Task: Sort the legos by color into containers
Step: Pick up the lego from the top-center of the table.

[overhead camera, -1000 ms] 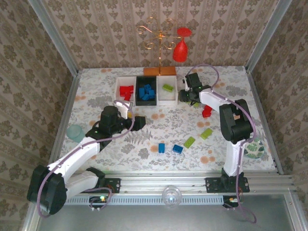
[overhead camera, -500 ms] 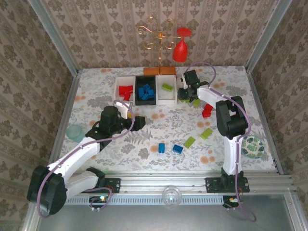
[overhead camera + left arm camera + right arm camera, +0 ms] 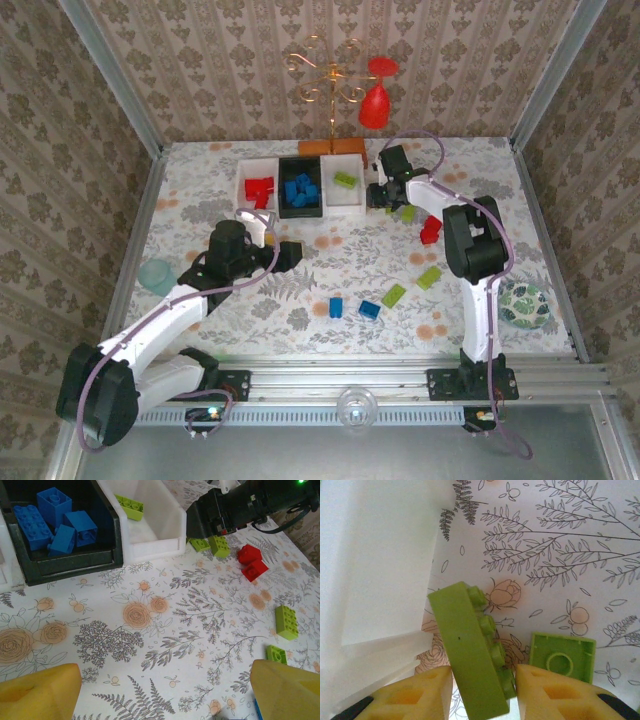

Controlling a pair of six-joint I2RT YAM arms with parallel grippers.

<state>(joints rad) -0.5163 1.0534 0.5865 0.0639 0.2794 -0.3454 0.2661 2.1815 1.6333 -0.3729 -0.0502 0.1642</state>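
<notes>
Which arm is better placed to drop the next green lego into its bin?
Right: the right gripper is shut on a green lego beside the white bin; the left gripper hangs open, empty, farther away.

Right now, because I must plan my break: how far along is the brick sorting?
Partly done. The left white bin holds red bricks, the black bin blue bricks, the right white bin one green brick. In hand: the right fingers grip a second green brick beside that bin. Left on the table: two loose blue bricks, several green ones and red ones.
</notes>
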